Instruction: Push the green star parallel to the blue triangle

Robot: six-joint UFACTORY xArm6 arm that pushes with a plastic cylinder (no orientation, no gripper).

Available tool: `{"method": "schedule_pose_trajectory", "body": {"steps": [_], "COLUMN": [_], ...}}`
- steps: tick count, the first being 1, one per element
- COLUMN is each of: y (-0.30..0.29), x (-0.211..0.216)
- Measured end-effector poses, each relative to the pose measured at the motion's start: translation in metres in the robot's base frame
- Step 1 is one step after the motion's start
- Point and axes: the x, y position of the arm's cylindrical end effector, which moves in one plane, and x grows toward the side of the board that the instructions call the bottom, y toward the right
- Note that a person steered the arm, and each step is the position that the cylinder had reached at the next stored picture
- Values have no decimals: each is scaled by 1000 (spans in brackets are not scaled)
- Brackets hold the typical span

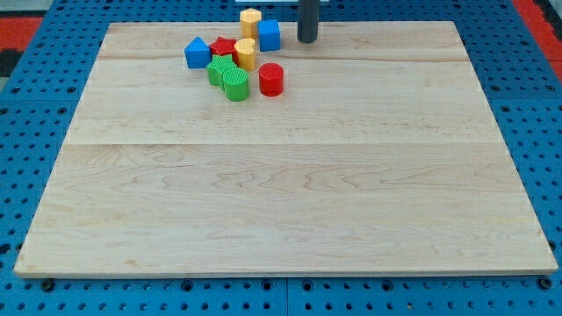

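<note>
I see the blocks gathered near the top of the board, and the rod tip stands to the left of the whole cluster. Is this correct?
Not quite. The camera view shows my tip to the view's right of the cluster, just beside the blue cube, not to its left. The rest holds: the blocks are gathered near the top of the board.

The green star (219,69) lies flat on the counter (281,175) in the cluster at the view's top, well to the view's left of my tip (306,40) and a little nearer the view's bottom. Its ridged outline is partly hidden by a rounder green block touching it on the view's right. The blue triangle (197,53) stands just beside it, farther still to the view's left of my tip, its peak pointing up.
</note>
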Motion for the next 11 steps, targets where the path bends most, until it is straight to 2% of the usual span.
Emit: {"method": "schedule_pose_trajectory", "body": {"steps": [3,4,5,7,8,9,10,11], "y": [-31,-58,-61,-36,-23,-64,-144,-157], "x": [-5,32,44,51,93,110,115,102]}}
